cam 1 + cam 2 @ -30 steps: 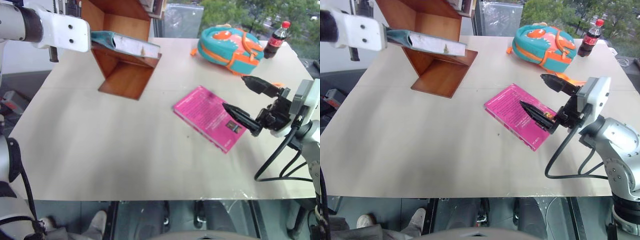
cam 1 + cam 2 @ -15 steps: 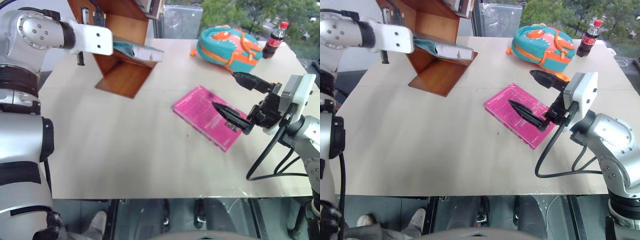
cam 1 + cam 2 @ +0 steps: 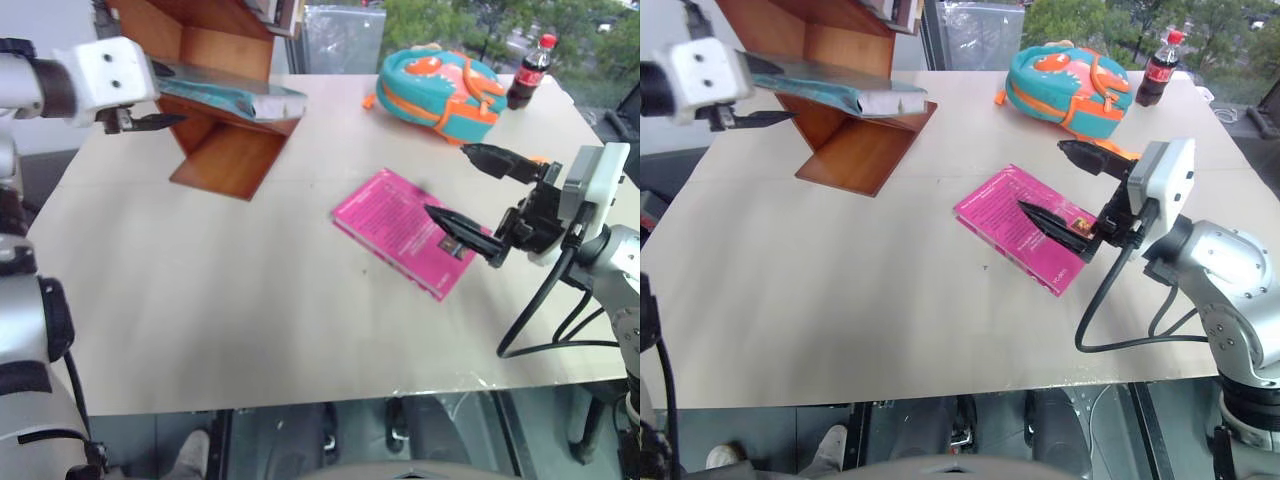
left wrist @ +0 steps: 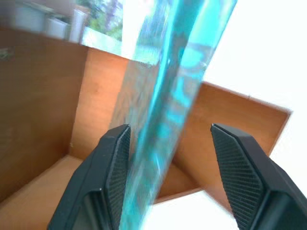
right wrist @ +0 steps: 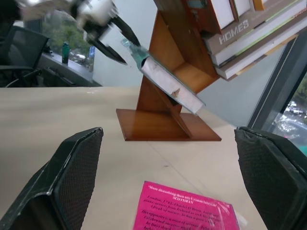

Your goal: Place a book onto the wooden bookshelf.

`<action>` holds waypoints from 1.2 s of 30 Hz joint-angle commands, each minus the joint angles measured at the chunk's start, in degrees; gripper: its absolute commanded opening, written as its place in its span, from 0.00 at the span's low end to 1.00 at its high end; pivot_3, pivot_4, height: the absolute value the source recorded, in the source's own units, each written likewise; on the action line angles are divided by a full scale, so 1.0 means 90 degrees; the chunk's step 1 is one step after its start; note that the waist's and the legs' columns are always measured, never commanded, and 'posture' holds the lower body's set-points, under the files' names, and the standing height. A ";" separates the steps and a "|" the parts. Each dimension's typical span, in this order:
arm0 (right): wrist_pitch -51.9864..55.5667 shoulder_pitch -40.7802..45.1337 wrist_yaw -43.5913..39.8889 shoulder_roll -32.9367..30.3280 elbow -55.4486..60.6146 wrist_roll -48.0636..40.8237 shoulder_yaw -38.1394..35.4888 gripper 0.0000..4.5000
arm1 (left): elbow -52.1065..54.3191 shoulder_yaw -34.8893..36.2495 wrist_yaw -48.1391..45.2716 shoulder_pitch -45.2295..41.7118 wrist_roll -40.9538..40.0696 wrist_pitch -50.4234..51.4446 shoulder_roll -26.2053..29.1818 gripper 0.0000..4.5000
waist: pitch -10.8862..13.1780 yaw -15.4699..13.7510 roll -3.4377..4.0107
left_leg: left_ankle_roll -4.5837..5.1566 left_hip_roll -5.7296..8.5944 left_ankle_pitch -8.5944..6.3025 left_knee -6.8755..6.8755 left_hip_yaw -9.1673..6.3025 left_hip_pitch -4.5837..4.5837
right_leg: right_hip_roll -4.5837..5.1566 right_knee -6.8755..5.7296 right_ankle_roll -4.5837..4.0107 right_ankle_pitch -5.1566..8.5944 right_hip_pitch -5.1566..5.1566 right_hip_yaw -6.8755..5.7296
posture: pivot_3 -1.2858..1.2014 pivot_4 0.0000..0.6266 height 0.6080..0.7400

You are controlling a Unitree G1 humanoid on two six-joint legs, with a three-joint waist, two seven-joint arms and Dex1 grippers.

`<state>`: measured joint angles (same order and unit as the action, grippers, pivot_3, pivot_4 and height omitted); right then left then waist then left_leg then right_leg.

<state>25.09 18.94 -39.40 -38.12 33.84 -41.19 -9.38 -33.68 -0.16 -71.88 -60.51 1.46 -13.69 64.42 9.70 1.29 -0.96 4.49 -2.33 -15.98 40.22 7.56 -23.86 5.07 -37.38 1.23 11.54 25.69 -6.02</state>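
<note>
The teal-blue book (image 3: 235, 92) lies tilted on a slanted board of the reddish-brown wooden bookshelf (image 3: 225, 160) at the table's far left. One end of the book sticks out toward my left gripper (image 3: 175, 95). That gripper is open. In the left wrist view its fingers (image 4: 115, 163) stand wide on either side of the book's edge (image 4: 182, 72) without pressing it. My right gripper (image 3: 450, 182) hovers open over the right part of the table, just above a pink book (image 3: 400, 230), holding nothing.
A teal and orange backpack (image 3: 435, 85) and a cola bottle (image 3: 525, 72) sit at the far right. Other books (image 5: 249, 38) are stacked on the bookshelf's upper level. The pale table (image 3: 200, 300) reaches toward me, bare at the left and middle.
My left gripper has opened and let go of the teal book, drawing back a little to the left. The book now rests on the shelf board. The right arm has kept still.
</note>
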 commanded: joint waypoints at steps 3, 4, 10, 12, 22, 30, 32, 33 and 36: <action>-0.0026 0.0166 -0.0265 -0.0055 -0.0100 -0.0118 -0.0044 1.00 | 0.3273 0.1984 0.0070 0.2028 -0.1849 0.3101 0.0374 0.63 | 0.0002 -0.0077 -0.0003 | 0.0000 0.0002 0.0000 0.0005 -0.0003 0.0001 | 0.0005 -0.0004 0.0018 0.0010 -0.0006 -0.0003 | 0.52 0.24 1.00; -0.0019 0.0169 -0.0300 -0.0058 -0.0128 -0.0125 -0.0042 1.00 | 0.3654 0.2226 0.0183 0.2341 -0.2015 0.3469 0.0364 0.63 | 0.0002 -0.0089 -0.0004 | 0.0000 0.0003 0.0000 0.0011 -0.0008 0.0004 | 0.0009 -0.0011 0.0019 0.0011 -0.0011 0.0000 | 0.52 0.24 1.00; 0.0112 0.0020 -0.0355 -0.0053 -0.0060 -0.0109 0.0062 1.00 | 0.5940 0.3258 0.1342 0.4140 -0.3262 0.5489 -0.0686 0.58 | 0.0003 -0.0112 -0.0005 | -0.0003 0.0003 0.0002 0.0019 -0.0008 0.0019 | 0.0011 -0.0030 0.0019 0.0012 -0.0018 0.0003 | 0.52 0.24 1.00; 0.0094 -0.0134 -0.0380 -0.0104 -0.0018 0.0024 0.0114 1.00 | 0.6322 0.3265 0.1710 0.4520 -0.3469 0.5706 -0.1117 0.48 | 0.0001 -0.0112 -0.0005 | -0.0012 0.0002 0.0007 0.0021 -0.0016 0.0015 | 0.0007 -0.0034 0.0018 0.0011 -0.0018 0.0003 | 0.52 0.24 1.00; 0.0040 -0.1730 -0.0518 -0.0718 -0.0267 0.0936 -0.0114 1.00 | 0.7301 0.2644 0.3293 0.6386 -0.3552 0.5403 -0.3216 0.18 | -0.0004 -0.0150 -0.0009 | -0.0017 0.0004 0.0010 0.0019 -0.0007 0.0021 | 0.0007 -0.0028 -0.0005 -0.0004 -0.0021 0.0031 | 0.52 0.24 1.00; -0.0496 -0.3688 -0.1244 -0.1349 -0.0786 0.1616 -0.1698 1.00 | 0.7454 0.3245 0.2931 0.8134 -0.3475 0.4726 -0.3144 0.99 | -0.0011 -0.0233 -0.0010 | -0.0017 -0.0001 0.0008 0.0017 -0.0009 0.0025 | 0.0007 -0.0033 -0.0010 0.0026 -0.0018 0.0029 | 0.52 0.24 1.00; -0.0628 -0.4096 -0.1333 -0.1405 -0.0887 0.1788 -0.2122 1.00 | 0.7335 0.3420 0.2743 0.8571 -0.3349 0.4625 -0.2894 0.99 | -0.0011 -0.0237 -0.0010 | -0.0018 -0.0002 0.0007 0.0016 -0.0012 0.0027 | 0.0007 -0.0031 -0.0012 0.0027 -0.0020 0.0027 | 0.52 0.24 1.00; -0.0651 -0.4224 -0.1379 -0.1424 -0.0908 0.1825 -0.2261 1.00 | 0.7272 0.3528 0.2711 0.8669 -0.3407 0.4637 -0.2835 0.99 | -0.0012 -0.0237 -0.0007 | -0.0017 -0.0002 0.0006 0.0017 -0.0012 0.0025 | 0.0009 -0.0030 -0.0014 0.0027 -0.0018 0.0027 | 0.52 0.24 1.00; -0.0630 -0.4404 -0.1525 -0.1461 -0.0912 0.1840 -0.2442 1.00 | 0.7165 0.3539 0.2582 0.8700 -0.3517 0.4570 -0.2664 0.99 | -0.0014 -0.0236 -0.0005 | 0.0006 -0.0001 -0.0008 0.0017 -0.0012 0.0026 | 0.0013 -0.0029 -0.0017 0.0025 -0.0018 0.0030 | 0.52 0.24 1.00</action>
<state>20.65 -20.40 -52.00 -50.35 24.47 -24.66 -28.61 30.16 30.43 -47.69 18.12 -29.37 29.15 39.33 9.57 -0.83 -1.00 4.42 -2.34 -16.16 40.38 7.44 -23.63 5.18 -37.64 1.05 11.75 25.53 -5.76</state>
